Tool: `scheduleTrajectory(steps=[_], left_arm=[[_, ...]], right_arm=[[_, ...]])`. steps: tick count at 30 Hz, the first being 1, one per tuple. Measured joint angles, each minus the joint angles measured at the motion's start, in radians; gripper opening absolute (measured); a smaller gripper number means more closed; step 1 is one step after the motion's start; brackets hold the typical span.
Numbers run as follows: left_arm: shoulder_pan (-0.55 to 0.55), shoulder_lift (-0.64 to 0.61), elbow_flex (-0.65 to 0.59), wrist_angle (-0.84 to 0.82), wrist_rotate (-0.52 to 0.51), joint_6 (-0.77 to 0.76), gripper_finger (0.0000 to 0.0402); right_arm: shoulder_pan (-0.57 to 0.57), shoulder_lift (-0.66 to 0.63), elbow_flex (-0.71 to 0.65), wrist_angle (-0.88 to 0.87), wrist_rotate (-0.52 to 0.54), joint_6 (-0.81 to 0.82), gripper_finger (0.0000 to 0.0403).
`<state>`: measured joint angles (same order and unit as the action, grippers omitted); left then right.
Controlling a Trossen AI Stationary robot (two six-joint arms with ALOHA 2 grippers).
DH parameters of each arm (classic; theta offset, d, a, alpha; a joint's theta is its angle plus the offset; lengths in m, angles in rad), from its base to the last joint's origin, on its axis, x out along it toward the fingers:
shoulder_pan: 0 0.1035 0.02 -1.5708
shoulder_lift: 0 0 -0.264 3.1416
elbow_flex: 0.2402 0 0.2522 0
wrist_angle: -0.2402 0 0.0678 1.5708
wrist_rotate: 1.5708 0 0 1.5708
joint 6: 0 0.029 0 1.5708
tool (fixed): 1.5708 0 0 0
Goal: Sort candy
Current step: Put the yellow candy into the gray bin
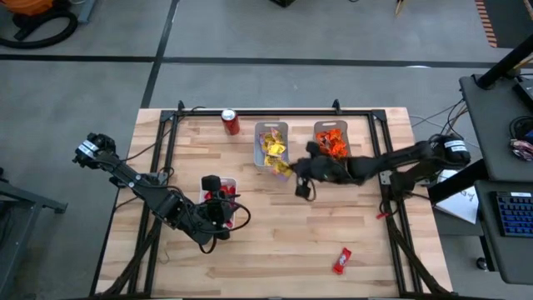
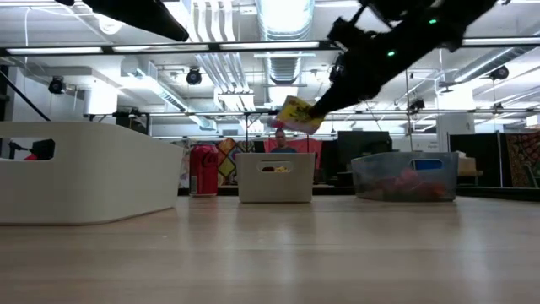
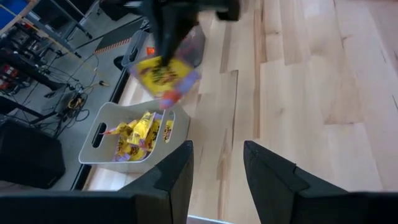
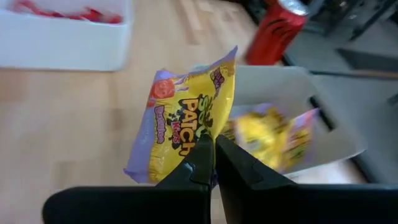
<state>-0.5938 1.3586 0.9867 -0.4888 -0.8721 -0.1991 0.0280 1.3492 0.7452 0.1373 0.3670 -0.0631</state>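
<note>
High view: the right gripper is extended over the wooden table, beside the near end of the middle tray, which is filled with yellow candy. A tray of orange candy lies to its right, a red soda can to its left. The left gripper is positioned over the tray of red candy. One red packet lies alone near the table's front edge.

Low view: a yellow packet is held aloft above the middle tray by the dark arm descending from the upper right.

Left wrist view: the left fingers are seen parted, with nothing between them; beyond them, the yellow packet hangs beside the tray of yellow candy.

Right wrist view: the right fingers are closed tightly on the lower edge of the yellow packet, which is suspended just before the tray of yellow candy; the soda can stands beyond.
</note>
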Motion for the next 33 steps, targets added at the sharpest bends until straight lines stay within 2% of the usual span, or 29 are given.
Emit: scheduleTrajectory(steps=[3,7,15,24,29,33], left_arm=[[0.0,0.0,0.0,-0.002,-0.001,0.0,0.0126],[0.0,-0.003,0.0,-0.015,-0.001,-0.013,0.0126],[0.0,-0.016,-0.001,-0.077,-0.001,-0.089,0.0126],[0.0,-0.022,-0.002,-0.121,-0.001,-0.138,0.0126],[0.0,-0.032,-0.01,-0.126,-0.002,-0.151,0.0126],[0.0,-0.032,-0.017,-0.124,-0.001,-0.163,0.0126]], right_arm=[[-0.078,0.037,0.057,-0.006,-0.03,-0.114,0.0008],[-0.195,0.091,0.138,-0.033,-0.169,-0.221,0.0008],[-0.345,0.254,0.352,-0.26,-0.362,-0.411,0.0008],[-0.381,0.409,0.518,-0.443,-0.369,-0.525,0.0009],[-0.382,0.429,0.559,-0.485,-0.367,-0.513,0.0011],[-0.384,0.43,0.569,-0.487,-0.367,-0.482,0.0037]])
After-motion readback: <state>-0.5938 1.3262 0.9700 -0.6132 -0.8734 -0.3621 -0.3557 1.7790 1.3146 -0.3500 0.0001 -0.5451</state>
